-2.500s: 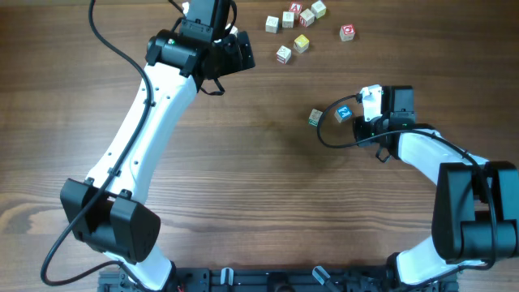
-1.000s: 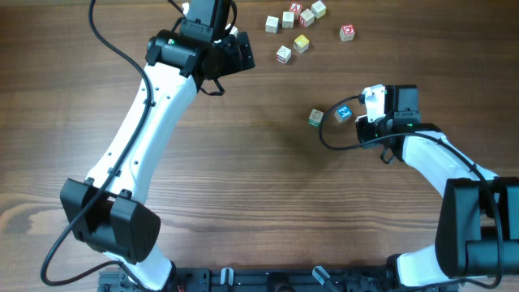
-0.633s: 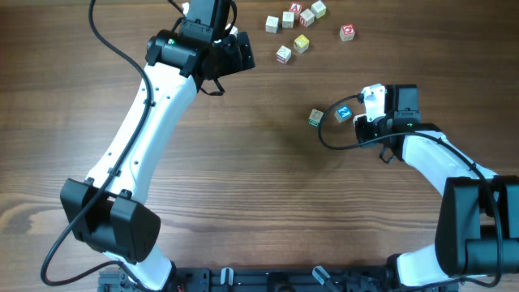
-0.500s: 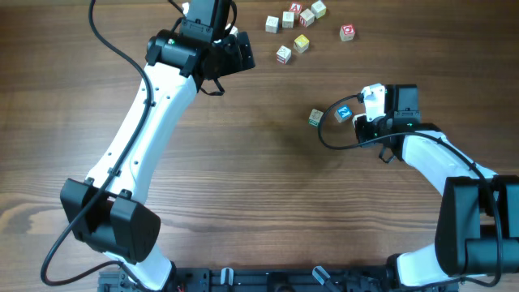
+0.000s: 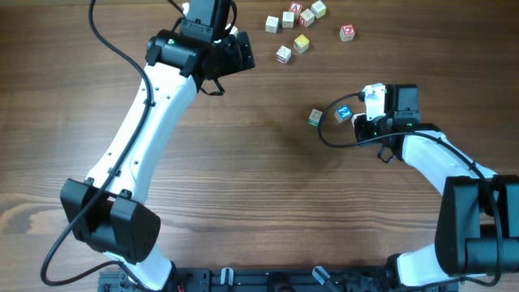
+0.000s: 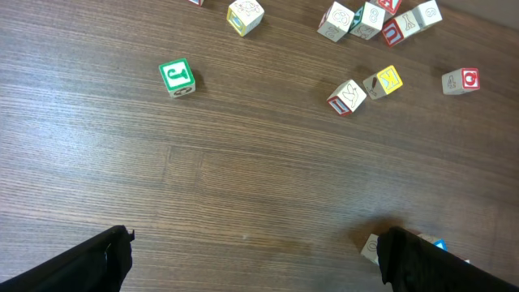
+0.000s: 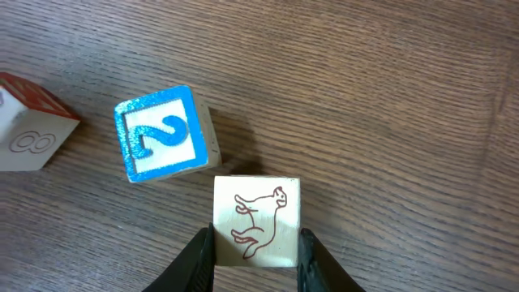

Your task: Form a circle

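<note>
Now the right fingers (image 7: 199, 261) pinch a pale horse cube (image 7: 256, 221); the blue cube (image 7: 160, 134) sits just beyond their tips, a third cube (image 7: 28, 123) farther out. Left fingers (image 6: 81, 264) stand spread wide above the tabletop (image 6: 243, 178).

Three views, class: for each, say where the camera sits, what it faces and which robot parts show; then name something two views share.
Overhead: fixed above the table, looking straight down; the left arm and right arm show.
Left wrist: on the left arm, facing down at scattered blocks; fingers of the open left gripper fill the bottom corners.
Right wrist: close above the table; the right gripper is shut on the animal block.
Shared: the blue block shows in overhead and right wrist views.
</note>
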Robot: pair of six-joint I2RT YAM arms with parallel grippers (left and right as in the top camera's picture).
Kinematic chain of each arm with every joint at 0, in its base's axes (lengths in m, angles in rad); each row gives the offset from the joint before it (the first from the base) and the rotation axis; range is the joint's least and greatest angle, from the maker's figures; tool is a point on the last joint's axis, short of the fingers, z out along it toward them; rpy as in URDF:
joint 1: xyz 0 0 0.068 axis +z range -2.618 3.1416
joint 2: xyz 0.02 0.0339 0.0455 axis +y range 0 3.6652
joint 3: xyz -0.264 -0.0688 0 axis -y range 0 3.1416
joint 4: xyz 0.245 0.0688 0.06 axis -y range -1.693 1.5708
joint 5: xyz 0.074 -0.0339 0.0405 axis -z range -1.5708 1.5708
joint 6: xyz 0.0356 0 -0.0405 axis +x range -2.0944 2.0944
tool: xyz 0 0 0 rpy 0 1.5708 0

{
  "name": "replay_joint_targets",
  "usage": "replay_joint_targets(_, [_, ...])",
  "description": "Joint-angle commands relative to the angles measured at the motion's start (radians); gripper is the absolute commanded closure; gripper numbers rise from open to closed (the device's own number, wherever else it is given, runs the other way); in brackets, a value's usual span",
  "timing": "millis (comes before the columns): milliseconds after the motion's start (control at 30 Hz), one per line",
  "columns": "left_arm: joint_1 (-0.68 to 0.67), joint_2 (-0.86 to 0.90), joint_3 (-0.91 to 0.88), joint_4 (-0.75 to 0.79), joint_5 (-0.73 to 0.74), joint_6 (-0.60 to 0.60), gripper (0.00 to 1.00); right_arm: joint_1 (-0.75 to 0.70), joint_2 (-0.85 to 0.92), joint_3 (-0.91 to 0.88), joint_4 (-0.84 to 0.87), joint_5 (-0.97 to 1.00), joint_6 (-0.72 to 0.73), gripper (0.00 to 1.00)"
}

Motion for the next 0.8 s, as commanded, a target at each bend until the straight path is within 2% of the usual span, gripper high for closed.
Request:
replay_joint_targets(0, [-0.005, 0.009, 0.003, 0.000, 0.005, -0.009, 0.00, -0.001, 0.021, 0.010, 0.000, -0.034, 0.018, 0.79])
replay_joint_targets(200, [-0.005, 0.009, 0.003, 0.000, 0.005, -0.009, 0.00, -0.001, 0.021, 0.010, -0.001, -0.033, 0.017, 0.77])
replay_joint_targets(267, [-0.005, 0.009, 0.003, 0.000, 0.005, -0.009, 0.00, -0.001, 0.021, 0.010, -0.001, -0.033, 0.016, 0.70])
replay_joint_targets(333, [-0.005, 0.009, 0.003, 0.000, 0.005, -0.009, 0.00, -0.002, 0.021, 0.010, -0.001, -0.029, 0.015, 0.68])
replay_joint_targets(433, [-0.005, 0.009, 0.003, 0.000, 0.005, -0.009, 0.00, -0.001, 0.021, 0.010, -0.001, -0.030, 0.015, 0.55])
replay_joint_targets(567, [-0.005, 0.009, 0.003, 0.000, 0.005, -0.009, 0.00, -0.002, 0.021, 0.010, 0.000, -0.030, 0.015, 0.44])
replay_joint_targets(767, [-0.005, 0.009, 0.003, -0.001, 0.005, -0.009, 0.00, -0.002, 0.017, 0.010, -0.003, 0.003, 0.016, 0.36])
